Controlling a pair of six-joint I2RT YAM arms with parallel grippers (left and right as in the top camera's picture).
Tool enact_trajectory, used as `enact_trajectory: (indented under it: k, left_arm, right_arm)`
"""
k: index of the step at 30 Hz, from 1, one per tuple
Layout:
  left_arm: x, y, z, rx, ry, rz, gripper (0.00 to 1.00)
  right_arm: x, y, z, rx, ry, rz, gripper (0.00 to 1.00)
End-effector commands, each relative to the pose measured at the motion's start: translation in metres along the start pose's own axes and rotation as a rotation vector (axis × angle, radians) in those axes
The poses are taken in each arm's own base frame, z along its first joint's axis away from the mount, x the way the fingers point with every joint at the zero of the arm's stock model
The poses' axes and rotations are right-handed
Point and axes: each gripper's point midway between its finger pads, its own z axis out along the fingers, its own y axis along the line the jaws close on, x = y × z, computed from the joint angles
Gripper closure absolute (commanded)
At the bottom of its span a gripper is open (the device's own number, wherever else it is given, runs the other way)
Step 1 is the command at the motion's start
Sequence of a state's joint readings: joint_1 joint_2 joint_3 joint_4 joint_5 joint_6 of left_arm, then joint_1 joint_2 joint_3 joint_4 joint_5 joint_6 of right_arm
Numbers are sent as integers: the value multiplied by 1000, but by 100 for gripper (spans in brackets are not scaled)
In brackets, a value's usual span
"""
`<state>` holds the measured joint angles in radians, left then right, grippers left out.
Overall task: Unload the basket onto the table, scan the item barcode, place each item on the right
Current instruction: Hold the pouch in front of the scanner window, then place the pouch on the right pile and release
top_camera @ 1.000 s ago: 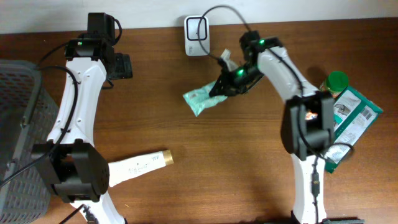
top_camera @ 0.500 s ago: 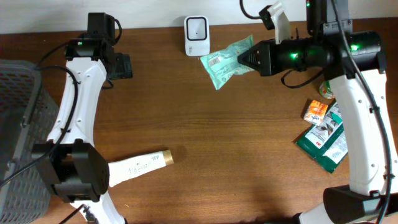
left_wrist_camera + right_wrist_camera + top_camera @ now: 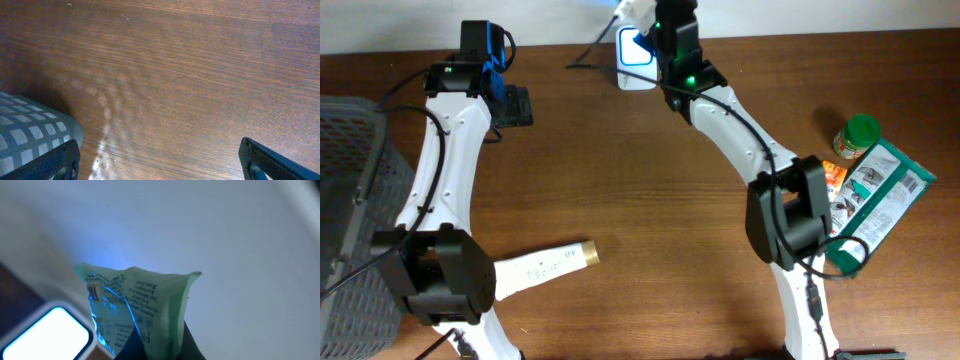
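against a pale wall, the green packet stands lengthwise straight out beyond the right claw, its near end pinched between the closed fingers, scanner lit just left of them; the left claw gapes wide, empty.

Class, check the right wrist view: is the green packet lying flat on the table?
No, the right tool grips the green packet by its lower edge, holding it up in the air beside the white scanner.

One scanner, two green pouches, one basket, one tube, one green-lidded jar
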<state>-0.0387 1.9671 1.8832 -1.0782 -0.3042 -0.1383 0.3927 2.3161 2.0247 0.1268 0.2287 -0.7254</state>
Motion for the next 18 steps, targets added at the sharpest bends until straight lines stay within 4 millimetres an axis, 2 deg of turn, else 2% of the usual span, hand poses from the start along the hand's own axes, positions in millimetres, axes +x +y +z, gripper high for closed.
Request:
enact_trajectory:
  k: [1, 4, 11, 12, 13, 15, 18]
  left_arm:
    - [-5, 5, -9, -4, -24, -9, 1]
    - [-5, 4, -9, -4, -25, -9, 1]
    - [-5, 5, -9, -4, -24, -9, 1]
    - [-5, 5, -9, -5, -24, -9, 1]
    - [-5, 5, -9, -4, -24, -9, 1]
    - [-5, 5, -9, -4, -24, -9, 1]
    - [-5, 5, -9, -5, -24, -9, 1]
  right_arm:
    - [18, 6, 19, 118, 19, -226, 96]
    - [33, 23, 29, 112, 24, -272, 96]
    - [19, 40, 25, 91, 3, -276, 96]
    - [17, 36, 24, 101, 5, -271, 96]
    - [10, 20, 17, 128, 22, -237, 96]
    - [-2, 2, -3, 84, 65, -128, 96]
    - [-25, -42, -64, 23, 162, 180, 96]
